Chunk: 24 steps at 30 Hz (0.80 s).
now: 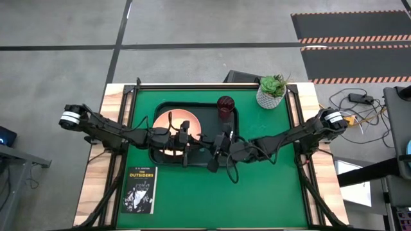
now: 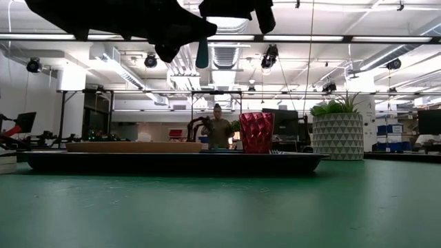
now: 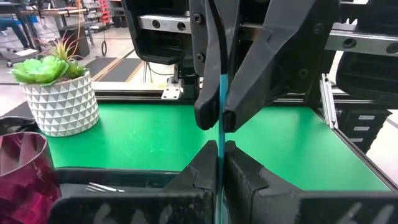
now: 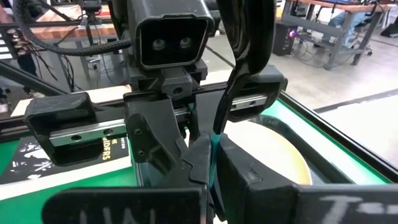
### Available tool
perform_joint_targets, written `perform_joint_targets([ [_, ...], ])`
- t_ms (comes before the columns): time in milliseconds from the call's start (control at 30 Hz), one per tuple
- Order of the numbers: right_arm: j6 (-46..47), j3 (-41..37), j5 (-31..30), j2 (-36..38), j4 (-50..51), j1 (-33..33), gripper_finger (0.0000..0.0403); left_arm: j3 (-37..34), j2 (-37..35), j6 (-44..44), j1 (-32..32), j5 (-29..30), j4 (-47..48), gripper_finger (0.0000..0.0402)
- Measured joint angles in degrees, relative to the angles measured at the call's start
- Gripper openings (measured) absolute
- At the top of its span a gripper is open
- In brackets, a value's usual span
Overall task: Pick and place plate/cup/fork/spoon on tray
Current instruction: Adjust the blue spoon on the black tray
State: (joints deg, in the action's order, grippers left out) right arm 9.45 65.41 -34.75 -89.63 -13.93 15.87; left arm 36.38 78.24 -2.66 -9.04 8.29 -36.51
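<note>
The dark tray (image 1: pixel 234 122) lies in the middle of the green table. The salmon-pink plate (image 1: pixel 168 123) lies in its left half. The dark red cup (image 1: pixel 225 106) stands upright at its far right corner. The fork's silver prongs (image 3: pixel 102 186) show on the tray floor near the cup (image 3: pixel 22 177). My left gripper (image 1: pixel 192 140) and my right gripper (image 1: pixel 215 145) meet tip to tip above the tray, both shut on the blue-handled spoon (image 3: pixel 221 93). The spoon's black bowl shows above the grippers' fingers. My left gripper pinches the spoon's blue handle (image 3: pixel 221 148) between its two fingers, coming level from the table's left. The handle stands upright across the fingers, clear of the tray. My right gripper pinches the same blue handle (image 4: pixel 215 148) between its two fingers, coming level from the table's right, close against the left gripper's fingers (image 4: pixel 239 74). One end of the spoon (image 2: pixel 201 54) hangs below the two grippers, well above the tray.
A white pot with a green plant (image 1: pixel 271 91) stands at the table's far right. A black book (image 1: pixel 139 189) lies at the near left. Bare green mat lies on the near side of the tray and to its right. A person (image 2: pixel 218 129) stands in the room beyond.
</note>
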Motion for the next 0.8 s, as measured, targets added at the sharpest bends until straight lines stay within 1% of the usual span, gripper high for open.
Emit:
perform_joint_targets([
  [133,0.2,0.0,1.0,0.0,0.2,-0.3,0.0009,0.0,0.0,0.0,0.0,0.0,0.0,0.0001],
  [200,0.2,0.0,1.1,0.0,0.3,-0.4,0.0009,0.0,0.0,0.0,0.0,-0.1,-0.1,0.0008],
  [300,0.2,-0.1,1.2,0.0,0.9,-0.5,0.0008,0.0,-0.1,0.0,0.0,-0.1,-0.6,0.0035],
  [467,1.1,-0.1,1.2,0.0,1.1,-0.8,0.0008,0.0,-0.1,0.0,0.0,-0.5,-0.5,0.0095],
  [567,2.1,-0.1,1.3,0.3,2.5,-1.1,0.0008,0.0,-0.8,0.8,0.0,-0.5,1.2,0.0123],
  [667,4.7,-0.1,2.4,1.5,5.1,-2.0,0.0008,0.0,-2.2,2.0,0.0,-0.4,4.9,0.0141],
  [800,9.1,-0.1,2.6,3.7,11.0,-3.8,0.0008,-0.1,-5.5,3.3,0.0,-0.5,10.3,0.0150],
])
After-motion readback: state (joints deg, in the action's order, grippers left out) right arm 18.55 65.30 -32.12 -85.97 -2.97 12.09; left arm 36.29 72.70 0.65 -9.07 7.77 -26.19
